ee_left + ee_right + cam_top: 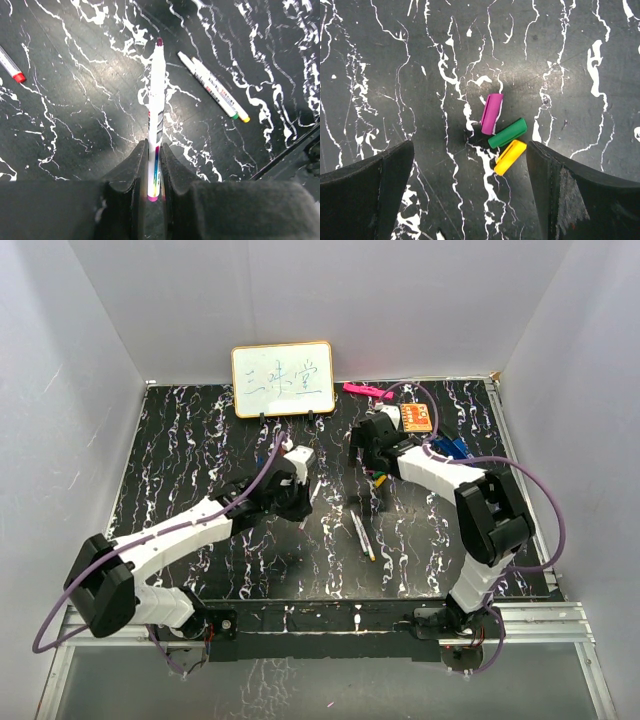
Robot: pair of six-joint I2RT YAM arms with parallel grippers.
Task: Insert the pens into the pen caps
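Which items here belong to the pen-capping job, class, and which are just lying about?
Job: purple-tipped pen, green-tipped pen, yellow-tipped pen, red-tipped pen, purple cap, green cap, yellow cap.
Lying about: whiteboard, pink highlighter, orange card.

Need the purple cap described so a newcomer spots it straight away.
On the black marbled table, under the open right gripper, three caps lie clustered. The purple cap sits topmost in the wrist view, above the green cap and yellow cap.
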